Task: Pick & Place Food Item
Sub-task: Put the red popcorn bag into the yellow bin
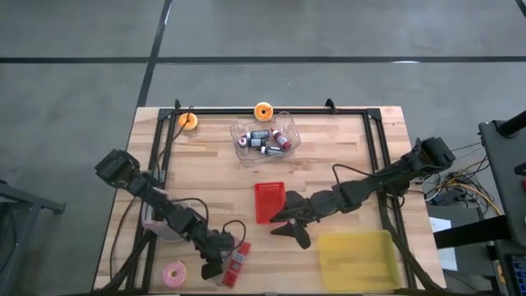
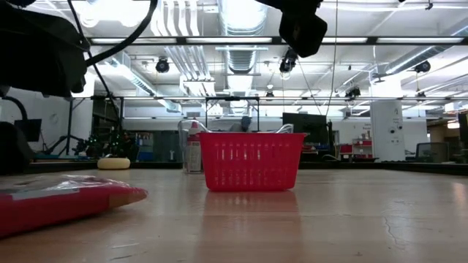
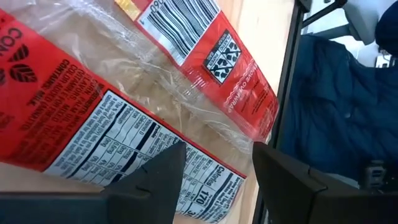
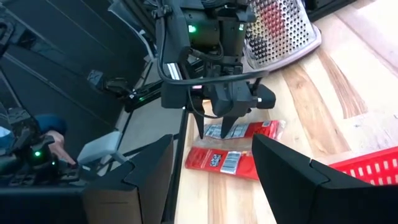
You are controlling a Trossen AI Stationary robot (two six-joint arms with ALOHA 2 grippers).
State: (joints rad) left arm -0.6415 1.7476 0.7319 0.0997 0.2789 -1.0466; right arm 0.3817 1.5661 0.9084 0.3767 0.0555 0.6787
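The left arm reached along the table's left side to the near edge. The left gripper (image 1: 215,265) pointed down, its fingers (image 4: 238,127) a little apart. The right arm stretched in from the right. The right gripper (image 1: 289,228) hung near the middle, fingers half open.

The basket (image 1: 269,202) stood near the table's (image 1: 345,148) middle, with the tray (image 1: 356,261) at the near right corner. The packet (image 1: 235,263) lay near the front edge, left of the basket, with the left gripper (image 1: 210,267) just beside it and a pink toy donut farther left. The bin (image 1: 265,137) sat toward the back.
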